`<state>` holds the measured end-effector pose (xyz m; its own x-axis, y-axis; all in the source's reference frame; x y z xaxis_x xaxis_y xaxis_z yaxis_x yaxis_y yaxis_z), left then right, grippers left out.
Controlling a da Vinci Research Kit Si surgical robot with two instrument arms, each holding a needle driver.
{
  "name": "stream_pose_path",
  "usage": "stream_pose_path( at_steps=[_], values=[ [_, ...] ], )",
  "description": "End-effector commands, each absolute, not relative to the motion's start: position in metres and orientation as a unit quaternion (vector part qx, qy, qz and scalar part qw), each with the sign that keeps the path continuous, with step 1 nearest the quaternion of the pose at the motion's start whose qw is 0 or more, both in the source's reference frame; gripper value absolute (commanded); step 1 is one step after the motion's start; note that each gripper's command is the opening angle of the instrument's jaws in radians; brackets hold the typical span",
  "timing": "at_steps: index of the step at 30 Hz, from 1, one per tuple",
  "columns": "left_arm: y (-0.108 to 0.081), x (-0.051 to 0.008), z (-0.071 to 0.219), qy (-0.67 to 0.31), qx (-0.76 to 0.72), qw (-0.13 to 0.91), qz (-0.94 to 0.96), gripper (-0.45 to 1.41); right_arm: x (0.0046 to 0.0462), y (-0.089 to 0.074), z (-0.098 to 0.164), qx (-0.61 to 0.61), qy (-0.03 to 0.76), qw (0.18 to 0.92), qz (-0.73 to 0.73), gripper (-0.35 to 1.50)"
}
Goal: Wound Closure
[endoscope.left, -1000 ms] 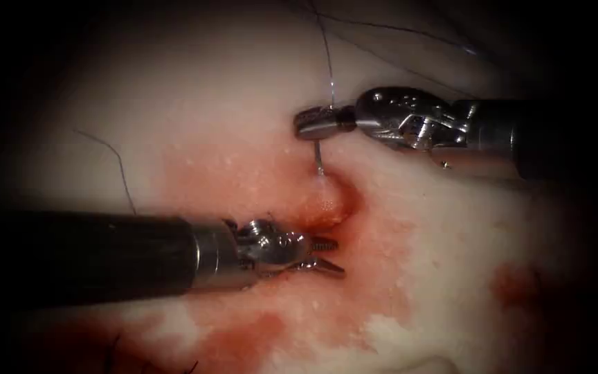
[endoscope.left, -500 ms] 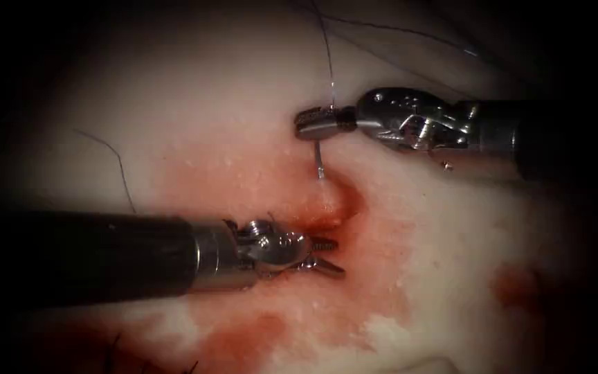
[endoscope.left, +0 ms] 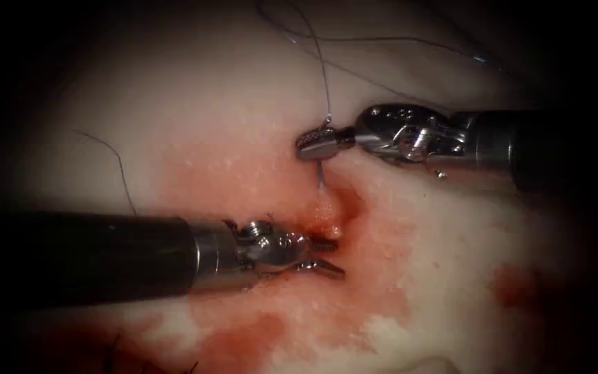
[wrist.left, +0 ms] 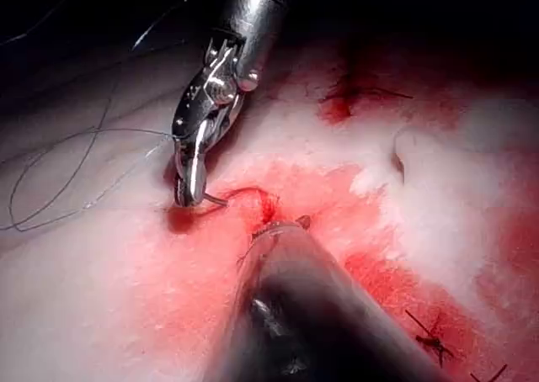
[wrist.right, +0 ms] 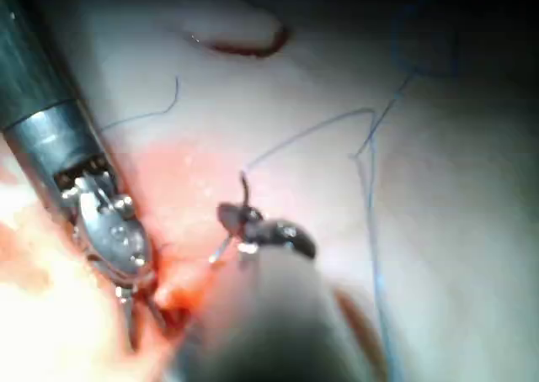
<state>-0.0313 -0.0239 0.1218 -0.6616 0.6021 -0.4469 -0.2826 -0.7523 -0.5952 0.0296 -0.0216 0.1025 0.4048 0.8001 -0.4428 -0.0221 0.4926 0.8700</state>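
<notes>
My right tool point(endoscope.left: 306, 144) comes in from the right, its jaws shut on the curved needle point(endoscope.left: 320, 173) near the tail end. The needle runs straight down from the jaws, its tip in the tissue point(endoscope.left: 451, 235) at the upper end of the cut point(endoscope.left: 333, 216). Thread point(endoscope.left: 327, 90) rises from the jaws and curls off to the upper right. My left tool point(endoscope.left: 339, 257) lies across from the left, jaws open and holding nothing, just below the needle's entry. In the left wrist view the right tool point(wrist.left: 190, 195) grips the needle point(wrist.left: 216, 200) beside a thread loop point(wrist.left: 84, 159).
Red fluid point(endoscope.left: 243, 339) spreads over the tissue around and below the cut. A loose thread end point(endoscope.left: 120, 170) lies to the left above the left shaft. Dark earlier stitches point(wrist.left: 429, 340) show in the left wrist view.
The right tool has moved down with the needle, so less of the needle shows above the tissue. The thread above it has shifted. The left tool has stayed still.
</notes>
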Motion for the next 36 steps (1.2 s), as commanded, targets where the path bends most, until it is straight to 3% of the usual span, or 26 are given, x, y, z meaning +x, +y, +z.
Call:
stream_pose_path(
  at_steps=[1, 30, 34, 36],
  values=[
    [-0.0240, -0.0318, 0.1224, -0.246, -0.325, 0.252, 0.878, 0.36, 0.0305, -0.0217, 0.1026, 0.422, 0.465, 0.725, 0.282, -0.35],
    [-0.0239, -0.0317, 0.1225, -0.247, -0.323, 0.250, 0.879, 0.36, 0.0293, -0.0265, 0.1020, 0.519, 0.409, 0.696, 0.281, -0.35],
    [-0.0239, -0.0316, 0.1225, -0.247, -0.323, 0.250, 0.879, 0.36, 0.0297, -0.0254, 0.1024, 0.449, 0.454, 0.717, 0.278, 0.71],
    [-0.0239, -0.0317, 0.1225, -0.247, -0.323, 0.250, 0.879, 0.36, 0.0300, -0.0249, 0.1026, 0.418, 0.468, 0.725, 0.283, 0.96]
  ],
)
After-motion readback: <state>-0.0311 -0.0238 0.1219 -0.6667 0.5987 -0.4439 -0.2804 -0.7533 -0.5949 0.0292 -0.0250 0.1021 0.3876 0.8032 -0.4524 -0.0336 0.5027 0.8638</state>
